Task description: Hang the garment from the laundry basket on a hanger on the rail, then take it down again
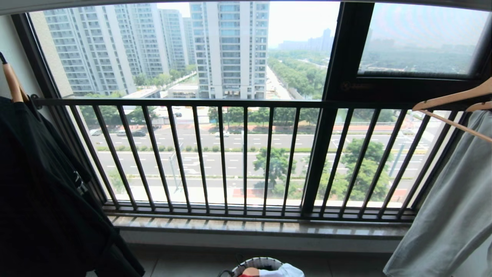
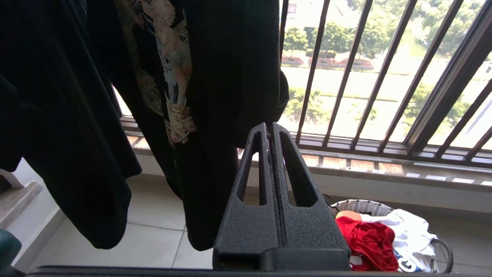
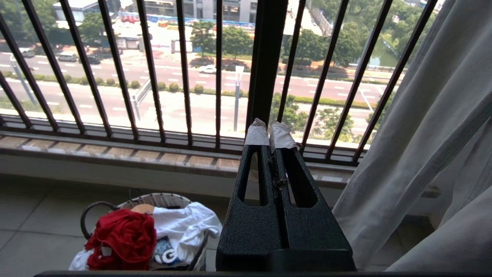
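You are looking at the job already under way: nothing is being carried yet, and both arms are sitting parked low, out of the head view. The left gripper [image 2: 270, 129] is showing its fingers pressed together with nothing between them, pointing toward the window bars just beside the hanging black T-shirt [image 2: 192, 96]. The right gripper [image 3: 269, 132] is likewise closed on nothing, its taped tips meeting, with the pale hanging cloth [image 3: 423, 134] off to its side.

The garment [image 3: 123, 238] is lying crumpled in the laundry basket [image 3: 161, 200], bunched on one side of it and touching the white printed shirt [image 3: 184, 227] that is filling the other side and spilling over the rim. The basket is standing on the floor tiles near the foot of the window wall, below the sill; in the head view only its rim [image 1: 255, 263] is peeking in at the lower edge.

The step in hand is, as I judge it, the approach to the basket. You are needing the jaws parted first, then one arm lowered onto the red heap, pinching only red fabric so the white shirt is not lifted with it. A wooden hanger [image 1: 449, 98] is showing at the right, but the wire hanger and the rail are not showing in any view, so you are likely needing to find them before lifting.
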`<state>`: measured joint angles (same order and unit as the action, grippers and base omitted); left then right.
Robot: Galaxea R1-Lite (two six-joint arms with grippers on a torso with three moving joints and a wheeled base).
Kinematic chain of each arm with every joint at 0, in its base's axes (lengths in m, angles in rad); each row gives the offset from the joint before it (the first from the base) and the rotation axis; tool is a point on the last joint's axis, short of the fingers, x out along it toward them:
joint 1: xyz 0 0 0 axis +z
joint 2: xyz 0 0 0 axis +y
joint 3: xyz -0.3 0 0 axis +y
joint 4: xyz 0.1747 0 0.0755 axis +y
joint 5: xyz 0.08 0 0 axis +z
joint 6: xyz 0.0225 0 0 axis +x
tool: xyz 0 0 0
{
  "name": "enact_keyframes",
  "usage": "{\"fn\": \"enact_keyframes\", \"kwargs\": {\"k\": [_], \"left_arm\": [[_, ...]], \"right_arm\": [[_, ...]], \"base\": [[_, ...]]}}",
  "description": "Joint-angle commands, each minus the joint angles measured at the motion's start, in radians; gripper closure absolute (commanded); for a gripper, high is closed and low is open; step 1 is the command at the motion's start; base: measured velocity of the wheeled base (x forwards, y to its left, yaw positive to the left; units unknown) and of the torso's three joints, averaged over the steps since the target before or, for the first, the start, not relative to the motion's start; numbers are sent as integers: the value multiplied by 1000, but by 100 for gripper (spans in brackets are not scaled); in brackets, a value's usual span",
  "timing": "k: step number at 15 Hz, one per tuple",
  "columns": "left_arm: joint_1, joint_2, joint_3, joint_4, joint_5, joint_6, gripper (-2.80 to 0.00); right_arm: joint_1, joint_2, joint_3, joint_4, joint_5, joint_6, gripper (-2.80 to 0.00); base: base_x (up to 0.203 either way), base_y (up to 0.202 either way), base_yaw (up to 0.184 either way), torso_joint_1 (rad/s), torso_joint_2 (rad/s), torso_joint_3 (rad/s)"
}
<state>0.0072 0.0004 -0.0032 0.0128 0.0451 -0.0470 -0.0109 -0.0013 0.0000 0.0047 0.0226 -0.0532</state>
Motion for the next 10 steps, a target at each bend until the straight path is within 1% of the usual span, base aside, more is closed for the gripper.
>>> {"fn": "enact_keyframes", "kwargs": {"k": [1, 10], "left_arm": [[0, 0, 0, 1, 1, -1, 0], [0, 0, -1, 0, 0, -1, 0]], "right_arm": [[0, 0, 2, 0, 0, 0, 0], [0, 0, 2, 0, 0, 0, 0]], "base": [[0, 0, 0, 0, 0, 0], [0, 0, 0, 0, 0, 0]]}}
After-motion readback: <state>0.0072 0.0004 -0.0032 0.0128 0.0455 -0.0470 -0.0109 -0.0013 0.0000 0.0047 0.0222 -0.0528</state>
